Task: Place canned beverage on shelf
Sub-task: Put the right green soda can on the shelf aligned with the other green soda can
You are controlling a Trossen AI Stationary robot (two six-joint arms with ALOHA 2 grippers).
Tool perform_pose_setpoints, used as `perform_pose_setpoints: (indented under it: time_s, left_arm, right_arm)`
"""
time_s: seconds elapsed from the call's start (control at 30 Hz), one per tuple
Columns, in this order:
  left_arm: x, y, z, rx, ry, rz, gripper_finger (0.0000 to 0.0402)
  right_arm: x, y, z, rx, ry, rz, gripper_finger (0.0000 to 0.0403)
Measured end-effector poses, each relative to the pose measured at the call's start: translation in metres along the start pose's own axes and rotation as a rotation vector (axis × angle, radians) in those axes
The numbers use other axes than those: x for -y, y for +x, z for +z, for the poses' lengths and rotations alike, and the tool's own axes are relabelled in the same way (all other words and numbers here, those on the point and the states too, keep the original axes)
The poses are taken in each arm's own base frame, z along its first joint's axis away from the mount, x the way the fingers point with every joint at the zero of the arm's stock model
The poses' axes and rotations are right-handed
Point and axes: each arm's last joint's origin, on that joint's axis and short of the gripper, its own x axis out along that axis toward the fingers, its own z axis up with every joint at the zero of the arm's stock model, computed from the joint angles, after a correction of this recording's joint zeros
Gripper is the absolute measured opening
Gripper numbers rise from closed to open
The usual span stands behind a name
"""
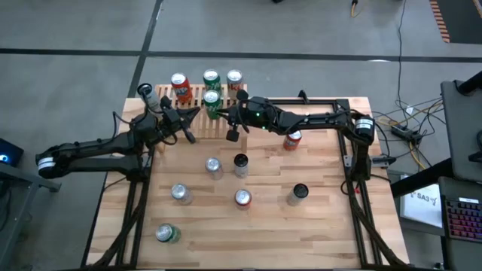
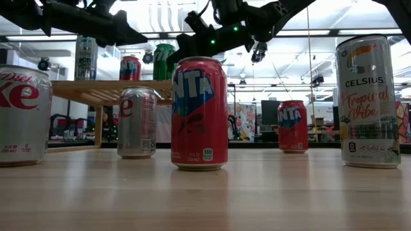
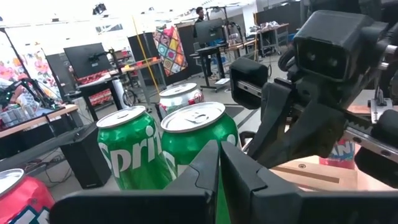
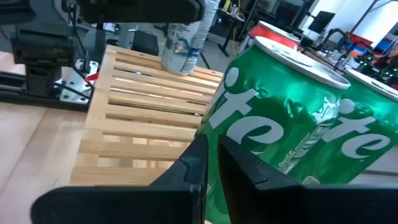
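Overhead, twelve cans counted in all. Five upright on the shelf (image 1: pixel 197 132), at the far left of the worktop (image 1: pixel 324 226): a pale tall can (image 1: pixel 146 92) at the left end, an orange-red can (image 1: pixel 179 83), a green can (image 1: pixel 212 77) and a red-and-white can (image 1: pixel 234 77) along the far edge, plus a second green can (image 1: pixel 212 98) just nearer. Seven more on the bare worktop: all upright, among them a red Fanta can (image 1: pixel 292 139) partly under the right arm, and one green can near the front left corner. Two dark arms, both reaching over the shelf. Left gripper (image 1: pixel 190 114) above the slats, fingers (image 3: pixel 205 168) pressed together, empty. Right gripper (image 1: pixel 221 111) just beside the second green can, fingers (image 4: pixel 193 165) together too, gripping nothing; contact with that can impossible to judge. From worktop height, much of the shelf hidden behind the nearer cans, and a Diet Coke can (image 2: pixel 22 115) cut off at the picture's edge. Beyond the worktop, a busy room of desks and monitors.
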Motion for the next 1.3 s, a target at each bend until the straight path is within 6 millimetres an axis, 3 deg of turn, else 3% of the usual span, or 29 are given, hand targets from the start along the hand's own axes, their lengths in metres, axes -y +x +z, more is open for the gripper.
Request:
perform_pose_setpoints:
  time_s: [0.6,0.93,1.3]
  left_arm:
    - [0.002,0.002,-0.006,-0.050,-0.017,-0.014,0.0000]
    - [0.013,0.020,-0.023,-0.142,-0.030,-0.073,0.0000]
    - [0.019,0.037,-0.024,-0.143,-0.026,-0.074,0.0000]
  right_arm:
    - [0.008,-0.001,-0.002,-0.014,-0.009,-0.013,0.0027]
    - [0.009,-0.016,0.014,-0.038,0.014,0.006,0.0027]
    - [0.004,-0.031,0.032,-0.032,0.011,0.033,0.0027]
